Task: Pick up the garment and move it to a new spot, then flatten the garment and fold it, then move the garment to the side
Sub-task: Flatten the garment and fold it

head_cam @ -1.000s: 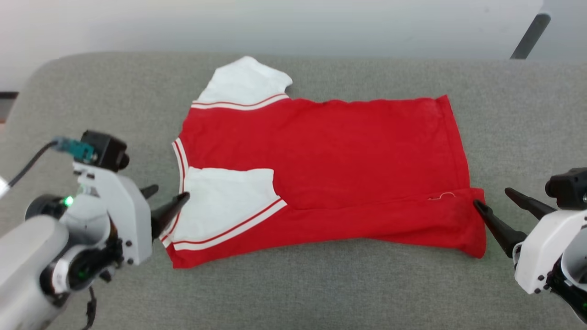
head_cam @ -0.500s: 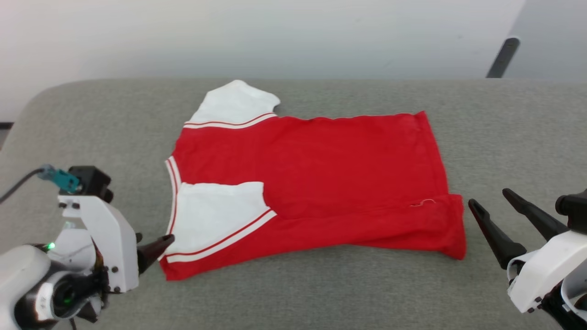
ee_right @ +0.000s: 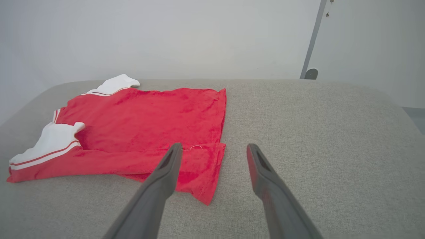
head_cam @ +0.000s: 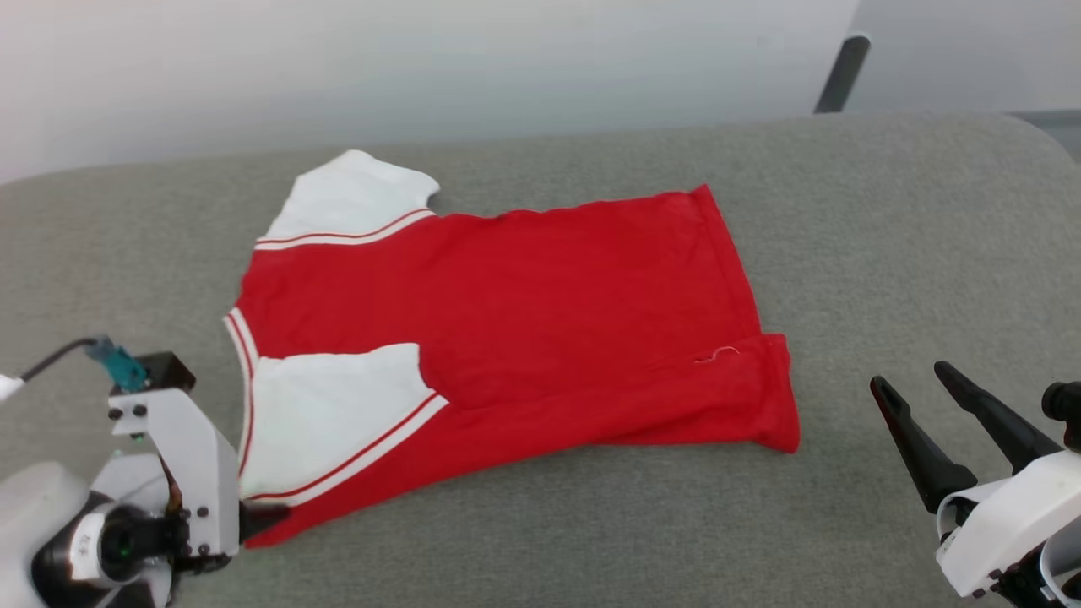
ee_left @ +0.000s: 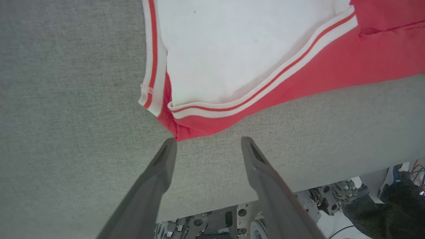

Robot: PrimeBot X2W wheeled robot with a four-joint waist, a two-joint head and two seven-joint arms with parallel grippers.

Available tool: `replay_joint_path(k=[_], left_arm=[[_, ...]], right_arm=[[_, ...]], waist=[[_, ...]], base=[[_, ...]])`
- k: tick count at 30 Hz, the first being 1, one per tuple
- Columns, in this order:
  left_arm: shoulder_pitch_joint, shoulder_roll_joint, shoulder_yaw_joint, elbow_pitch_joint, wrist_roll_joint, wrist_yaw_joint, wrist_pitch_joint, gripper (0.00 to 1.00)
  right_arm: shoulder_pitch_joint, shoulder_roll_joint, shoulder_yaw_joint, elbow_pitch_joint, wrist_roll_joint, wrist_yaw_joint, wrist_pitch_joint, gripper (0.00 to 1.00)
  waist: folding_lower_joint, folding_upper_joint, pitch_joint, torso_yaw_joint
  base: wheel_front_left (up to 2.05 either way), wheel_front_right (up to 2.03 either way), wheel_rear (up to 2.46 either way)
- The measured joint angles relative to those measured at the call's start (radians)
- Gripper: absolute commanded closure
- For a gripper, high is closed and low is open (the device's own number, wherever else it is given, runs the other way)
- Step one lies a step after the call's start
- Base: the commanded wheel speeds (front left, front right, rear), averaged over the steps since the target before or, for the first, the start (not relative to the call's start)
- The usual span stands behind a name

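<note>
A: Garment?

B: Flat, print not on show, grey pad under it and all round. Its near long edge is turned in over the body, near sleeve with it. Far sleeve sticks out, not yet folded.

A: Grippers?

B: Left gripper: fingers spread wide, nothing between them, tips at the garment's near collar-end corner. Can't tell if one tip touches it. Right gripper: also wide and empty, off the garment's hem corner, apart from it.

A: Progress?

B: My reading: moved and flattened, first fold laid. Left to do: far side in, fold end to end, then shift it aside.
</note>
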Motion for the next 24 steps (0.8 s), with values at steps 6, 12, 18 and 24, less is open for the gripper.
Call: replay_joint_path(k=[6,12,18,24], left_arm=[[-0.001,-0.022,-0.047,0.084,0.049,-0.027,0.011,0.0],[-0.016,-0.06,-0.07,0.179,0.092,-0.052,-0.002,0.0],[-0.041,-0.095,-0.083,0.247,0.121,-0.071,-0.014,0.0],[-0.051,-0.133,-0.073,0.308,0.111,-0.088,-0.02,1.0]], right_arm=[[0.005,0.013,-0.003,-0.013,0.0,0.0,0.0,0.0],[0.003,0.017,-0.008,-0.021,0.0,0.0,0.002,0.0],[-0.009,0.016,-0.007,-0.027,0.0,0.0,0.009,0.0],[-0.009,0.012,-0.003,-0.033,0.002,0.0,0.018,0.0]], waist=[[0.0,0.0,0.027,-0.025],[0.0,0.0,0.053,-0.035],[0.0,0.0,0.065,-0.034],[0.0,0.0,0.072,-0.026]], base=[[0.0,0.0,0.0],[0.0,0.0,0.0],[0.0,0.0,0.0],[0.0,0.0,0.0]])
